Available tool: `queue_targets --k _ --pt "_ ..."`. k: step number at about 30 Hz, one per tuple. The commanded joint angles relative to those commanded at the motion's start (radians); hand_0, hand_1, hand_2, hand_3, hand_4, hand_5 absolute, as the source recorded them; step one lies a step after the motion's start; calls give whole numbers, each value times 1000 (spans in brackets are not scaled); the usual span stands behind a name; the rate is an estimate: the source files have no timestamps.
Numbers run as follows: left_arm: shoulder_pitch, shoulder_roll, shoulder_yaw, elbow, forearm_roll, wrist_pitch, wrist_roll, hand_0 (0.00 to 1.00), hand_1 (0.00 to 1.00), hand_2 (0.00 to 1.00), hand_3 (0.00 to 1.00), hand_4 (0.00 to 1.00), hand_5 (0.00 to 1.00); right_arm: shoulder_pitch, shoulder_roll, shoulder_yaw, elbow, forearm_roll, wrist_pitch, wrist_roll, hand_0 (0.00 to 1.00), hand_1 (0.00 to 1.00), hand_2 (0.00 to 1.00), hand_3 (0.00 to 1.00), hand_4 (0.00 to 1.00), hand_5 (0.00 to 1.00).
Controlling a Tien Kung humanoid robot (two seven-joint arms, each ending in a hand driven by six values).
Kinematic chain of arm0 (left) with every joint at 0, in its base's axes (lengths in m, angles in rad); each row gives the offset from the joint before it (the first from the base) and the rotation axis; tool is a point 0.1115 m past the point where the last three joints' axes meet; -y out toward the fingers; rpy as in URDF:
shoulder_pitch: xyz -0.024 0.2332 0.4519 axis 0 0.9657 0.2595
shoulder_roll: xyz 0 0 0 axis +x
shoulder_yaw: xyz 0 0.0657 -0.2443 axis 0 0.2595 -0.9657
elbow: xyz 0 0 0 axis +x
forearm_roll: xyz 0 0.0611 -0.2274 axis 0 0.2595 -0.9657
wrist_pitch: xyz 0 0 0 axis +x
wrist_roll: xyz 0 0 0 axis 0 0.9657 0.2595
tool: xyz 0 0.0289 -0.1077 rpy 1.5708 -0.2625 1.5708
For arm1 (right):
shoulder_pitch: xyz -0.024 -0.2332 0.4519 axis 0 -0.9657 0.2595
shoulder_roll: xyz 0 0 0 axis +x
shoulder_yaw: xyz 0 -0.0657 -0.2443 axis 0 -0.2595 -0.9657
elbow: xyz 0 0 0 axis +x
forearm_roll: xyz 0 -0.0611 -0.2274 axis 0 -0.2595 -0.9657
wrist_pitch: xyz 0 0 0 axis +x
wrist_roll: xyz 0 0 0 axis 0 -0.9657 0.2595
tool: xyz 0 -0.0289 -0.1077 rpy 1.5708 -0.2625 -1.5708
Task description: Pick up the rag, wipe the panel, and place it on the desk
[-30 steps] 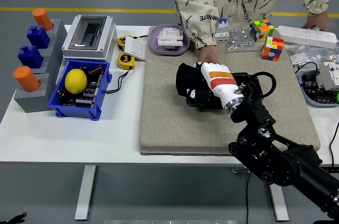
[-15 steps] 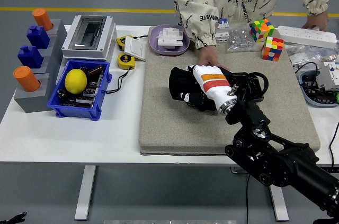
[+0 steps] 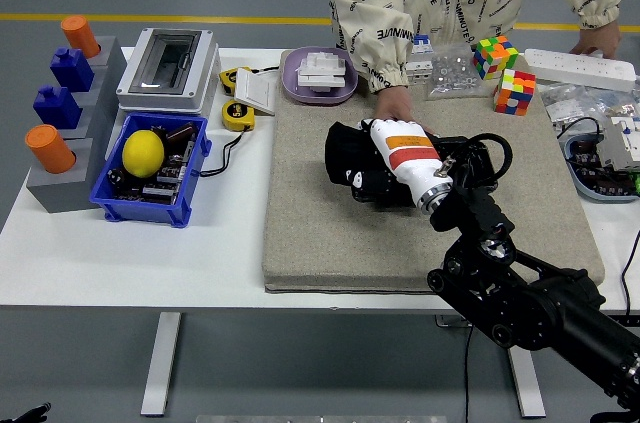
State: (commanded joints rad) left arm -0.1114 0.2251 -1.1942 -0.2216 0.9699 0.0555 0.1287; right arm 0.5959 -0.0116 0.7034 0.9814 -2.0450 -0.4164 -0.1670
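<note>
R hand [image 3: 395,148], white w/ an orange band, comes in from the lower right on a black arm [image 3: 520,293] and lies palm-down on the black rag [image 3: 348,158]. Fingers are curled into the cloth, gripping the rag and pressing it onto the black panel [image 3: 470,165]. Rag sits bunched at the panel's left end, toward the far middle of the grey mat [image 3: 330,233] that covers the centre of the bench [image 3: 140,253]. L arm not seen.

Person stands at the far edge in a printed cream top. One of the person's hands [image 3: 393,103] rests on the mat's far edge, just behind the robot's hand; can't tell if they touch. The other hand [image 3: 597,39] is on a white power strip [image 3: 580,67] at the far right corner.

Elsewhere on the bench:
- Far edge, mid: purple dish [image 3: 320,76] w/ white parts, yellow tape measure [image 3: 238,114] just left of the mat.
- Far right: two colour cubes [image 3: 507,75], a clear bag of small parts [image 3: 450,75].
- Right edge: blue tray [image 3: 605,163] w/ wiring.
- Left side: blue bin [image 3: 150,171] holding a lemon [image 3: 143,153], grey breaker box [image 3: 170,68] behind it, grey stepped stand [image 3: 70,113] w/ orange and blue pegs at the left edge.
</note>
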Motion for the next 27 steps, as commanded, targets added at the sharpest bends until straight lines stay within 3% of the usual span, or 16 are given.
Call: queue_targets --k 27 --pt "13 -2 -18 -2 10 0 -3 654 661 696 581 675 439 -45 -188 160 -13 -37 8 -1 411 488 536 515 694 181"
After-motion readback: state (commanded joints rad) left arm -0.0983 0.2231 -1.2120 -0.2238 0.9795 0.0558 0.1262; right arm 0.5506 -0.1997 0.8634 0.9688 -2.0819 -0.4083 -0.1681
